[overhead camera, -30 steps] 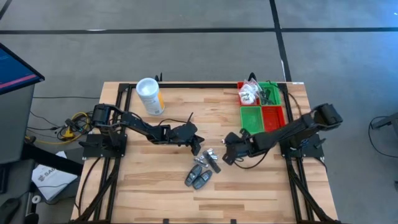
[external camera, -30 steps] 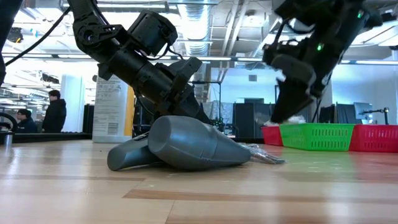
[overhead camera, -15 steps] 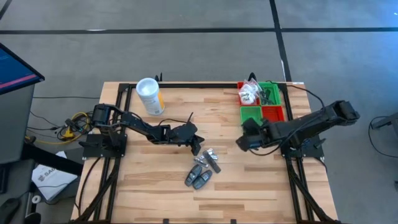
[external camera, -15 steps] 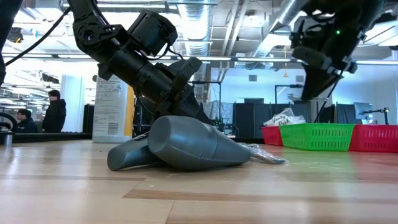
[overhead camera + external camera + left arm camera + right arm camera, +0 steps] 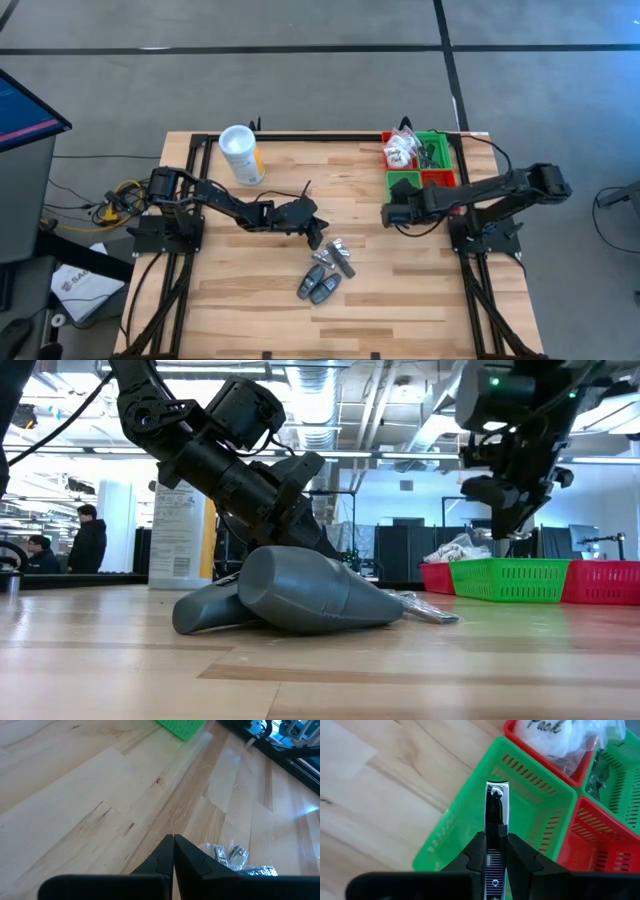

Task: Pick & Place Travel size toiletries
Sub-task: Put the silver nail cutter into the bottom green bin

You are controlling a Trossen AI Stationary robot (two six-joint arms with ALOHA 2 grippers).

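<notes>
On your desk [image 5: 250, 300], the right gripper [image 5: 496, 851] hangs above the near edge of the green bin [image 5: 530, 815], its fingers [image 5: 520, 857] clamped on a metal nail clipper [image 5: 496, 815] that sticks straight out between them. Your left gripper [image 5: 173, 851] rests low at mid-desk with fingers pressed together, just beside the clear-wrapped packets [image 5: 235, 860] and the grey tubes [image 5: 318, 285].
</notes>
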